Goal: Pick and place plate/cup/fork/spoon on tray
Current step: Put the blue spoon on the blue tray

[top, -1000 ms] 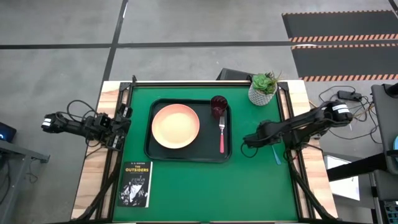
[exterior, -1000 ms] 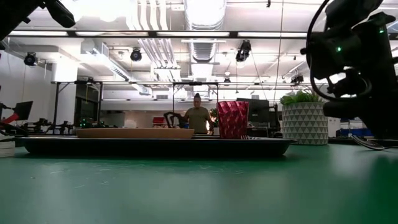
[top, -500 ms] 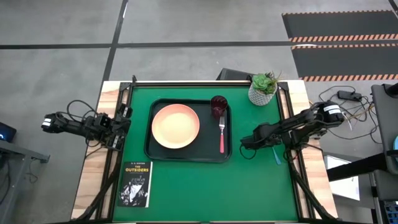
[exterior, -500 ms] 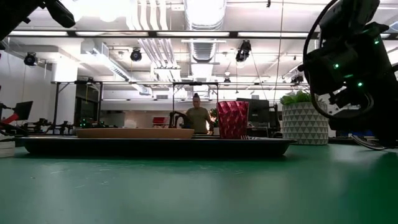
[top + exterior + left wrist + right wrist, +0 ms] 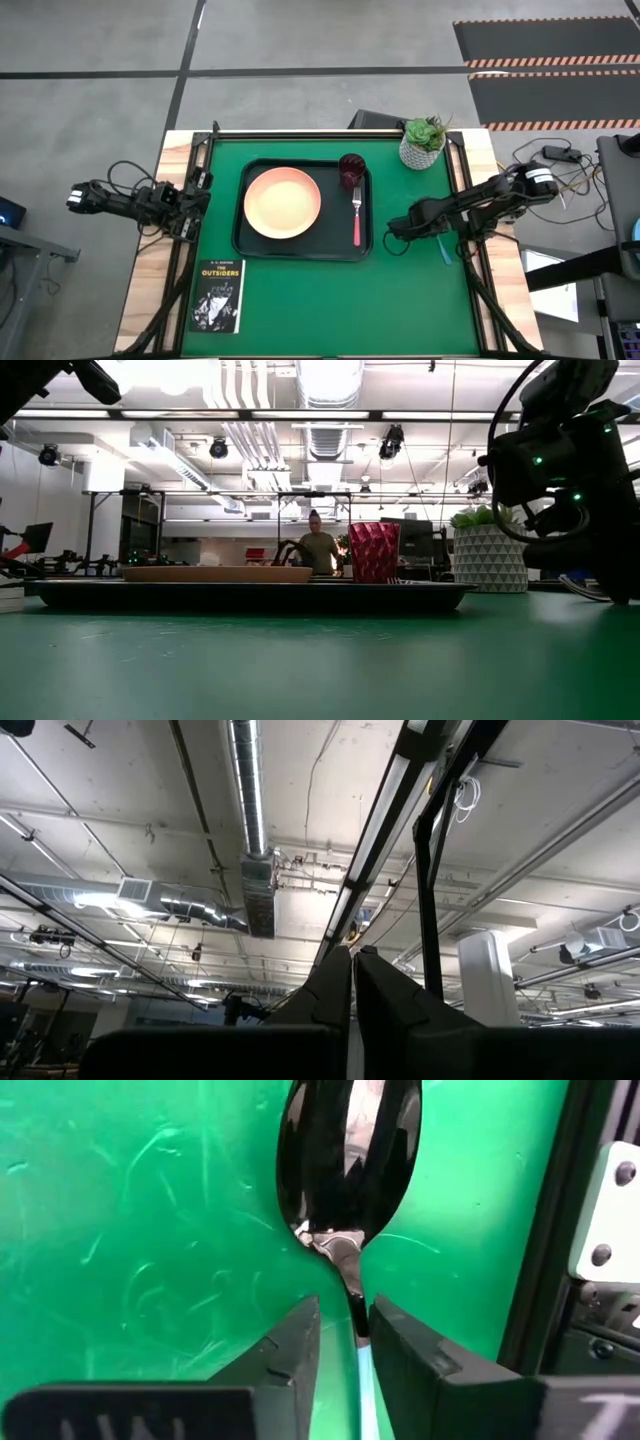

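Your left hand (image 5: 196,196), at the frame's left edge, is pressed together. The tray (image 5: 242,205) at centre carries the plate (image 5: 283,203), cup (image 5: 351,167) and fork (image 5: 356,213). Right of it, your right hand (image 5: 343,1342) straddles the spoon (image 5: 348,1160) neck on the tabletop (image 5: 330,290).

Industrial lab: exposed ceiling ducts (image 5: 322,400), concrete floor (image 5: 300,90), hazard-striped mats (image 5: 545,45).
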